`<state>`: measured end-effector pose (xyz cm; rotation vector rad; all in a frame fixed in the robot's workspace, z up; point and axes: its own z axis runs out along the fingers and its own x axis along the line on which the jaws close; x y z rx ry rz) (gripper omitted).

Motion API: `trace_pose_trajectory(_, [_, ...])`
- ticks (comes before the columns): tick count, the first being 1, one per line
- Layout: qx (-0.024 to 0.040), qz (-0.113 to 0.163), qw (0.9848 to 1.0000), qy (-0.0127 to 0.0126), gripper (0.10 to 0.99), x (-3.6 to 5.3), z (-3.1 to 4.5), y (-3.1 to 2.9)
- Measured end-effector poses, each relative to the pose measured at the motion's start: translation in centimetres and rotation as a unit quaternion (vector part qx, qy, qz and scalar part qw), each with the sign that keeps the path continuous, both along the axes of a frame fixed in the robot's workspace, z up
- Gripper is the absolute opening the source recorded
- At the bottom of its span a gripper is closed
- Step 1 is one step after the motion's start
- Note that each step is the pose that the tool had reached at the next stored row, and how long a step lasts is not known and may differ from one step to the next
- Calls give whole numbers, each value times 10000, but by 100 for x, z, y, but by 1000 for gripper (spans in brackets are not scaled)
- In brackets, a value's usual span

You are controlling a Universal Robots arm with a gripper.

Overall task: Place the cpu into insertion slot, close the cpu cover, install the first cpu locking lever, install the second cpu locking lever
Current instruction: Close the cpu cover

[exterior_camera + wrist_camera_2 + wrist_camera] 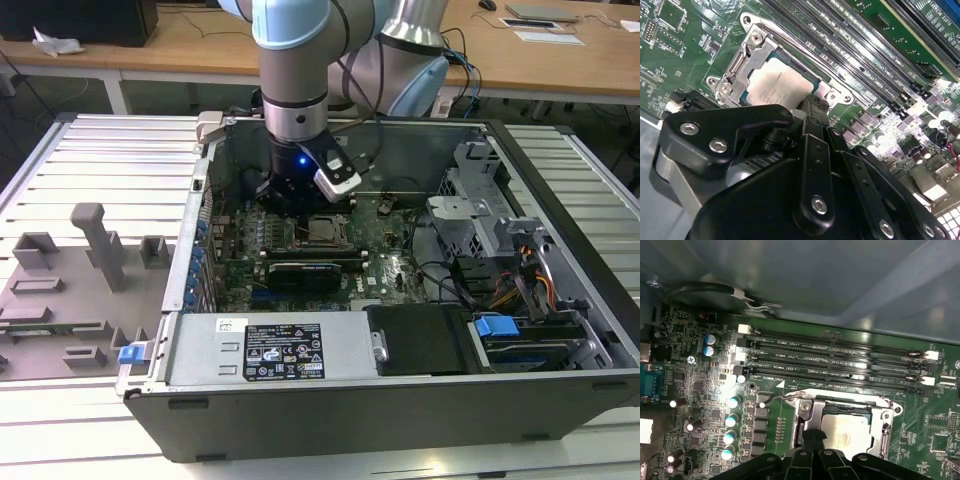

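The cpu (776, 84) lies in the socket with its pale metal top showing, also seen in the first wrist view (849, 432). The cpu cover (746, 56) lies down flat around it as a metal frame (807, 415). One thin locking lever (790, 47) runs along the socket's side. A lever end (771, 399) pokes out past a socket corner. My gripper (809, 104) is shut, its tips at the socket's edge right beside the cpu (812, 434). In the exterior view the gripper (293, 208) hangs low inside the case, next to the socket (322, 232).
The open computer case (560, 390) surrounds the motherboard (385, 262). Memory slots (840, 362) run beside the socket. A drive cage with cables (500, 250) fills the exterior view's right, and a power supply (285, 350) sits at the front. A grey fixture board (80, 280) lies on the exterior view's left.
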<state>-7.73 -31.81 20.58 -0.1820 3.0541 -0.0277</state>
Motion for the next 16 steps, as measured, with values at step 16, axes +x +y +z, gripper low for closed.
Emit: trace_pose_trajectory(16, [0, 1, 10000, 62, 106, 292, 44, -8])
